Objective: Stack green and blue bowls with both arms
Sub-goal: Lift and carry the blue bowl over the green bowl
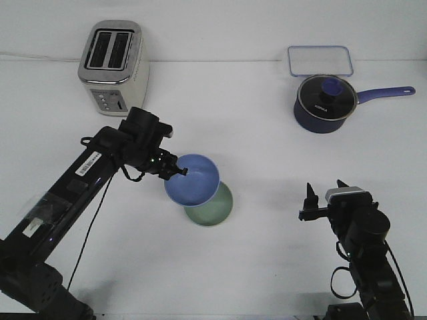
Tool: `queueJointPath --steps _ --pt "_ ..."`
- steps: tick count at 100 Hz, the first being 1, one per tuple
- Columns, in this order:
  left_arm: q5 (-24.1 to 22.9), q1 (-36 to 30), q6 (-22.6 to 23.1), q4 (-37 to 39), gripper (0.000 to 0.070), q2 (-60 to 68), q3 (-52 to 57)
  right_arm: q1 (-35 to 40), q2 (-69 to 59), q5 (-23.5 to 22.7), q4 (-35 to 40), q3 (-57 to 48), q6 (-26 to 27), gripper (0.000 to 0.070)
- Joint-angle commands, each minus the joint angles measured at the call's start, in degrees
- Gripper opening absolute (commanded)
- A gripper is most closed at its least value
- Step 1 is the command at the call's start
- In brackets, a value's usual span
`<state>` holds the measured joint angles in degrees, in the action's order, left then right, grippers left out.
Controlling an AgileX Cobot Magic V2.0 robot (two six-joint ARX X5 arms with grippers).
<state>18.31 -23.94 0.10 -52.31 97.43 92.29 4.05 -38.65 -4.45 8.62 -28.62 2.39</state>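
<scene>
The pale green bowl [215, 208] sits on the white table near the middle. The light blue bowl [193, 179] is tilted, held just above the green bowl's left rim and overlapping it. My left gripper [180, 169] is shut on the blue bowl's left rim. My right gripper [325, 195] is open and empty, to the right of both bowls and well apart from them.
A silver toaster [112, 60] stands at the back left. A dark navy saucepan [323, 103] with a glass lid and a clear lidded container [320, 60] stand at the back right.
</scene>
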Motion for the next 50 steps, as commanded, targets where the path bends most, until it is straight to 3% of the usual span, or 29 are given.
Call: queueJointPath --steps 1,50 --pt "0.24 -0.79 0.55 0.17 0.0004 0.42 0.83 0.11 -0.15 -0.02 -0.5 -0.28 0.59 0.0538" --pt "0.24 -5.51 0.35 0.96 0.0004 1.64 0.02 0.11 -0.15 -0.02 -0.5 -0.28 0.59 0.0538"
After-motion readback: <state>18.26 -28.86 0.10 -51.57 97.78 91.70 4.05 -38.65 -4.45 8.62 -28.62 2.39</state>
